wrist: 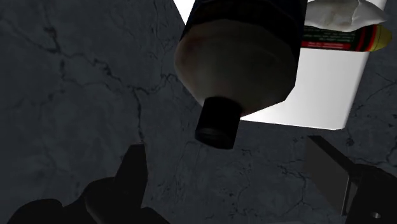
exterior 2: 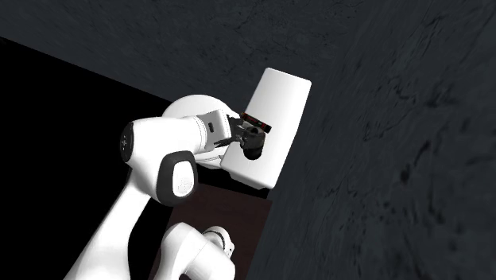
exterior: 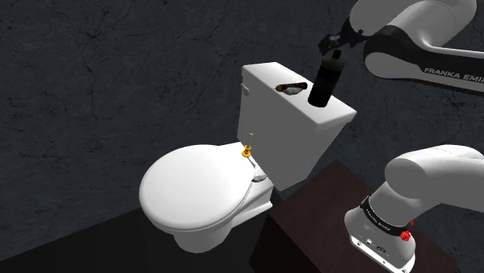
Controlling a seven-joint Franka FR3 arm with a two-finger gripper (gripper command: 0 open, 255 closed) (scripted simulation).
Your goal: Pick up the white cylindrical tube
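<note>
The gripper (wrist: 229,162) hangs empty, its 2 fingers wide apart, above the cap of a dark bottle (wrist: 235,57) that stands on the toilet tank lid (wrist: 318,89). The white tube (wrist: 343,25), with a red band and a yellow end, lies flat on that lid just beside the bottle and off the gripper's line. Its long axis seems to run roughly along the finger-to-finger line, so the wrist likely needs to turn.
</note>
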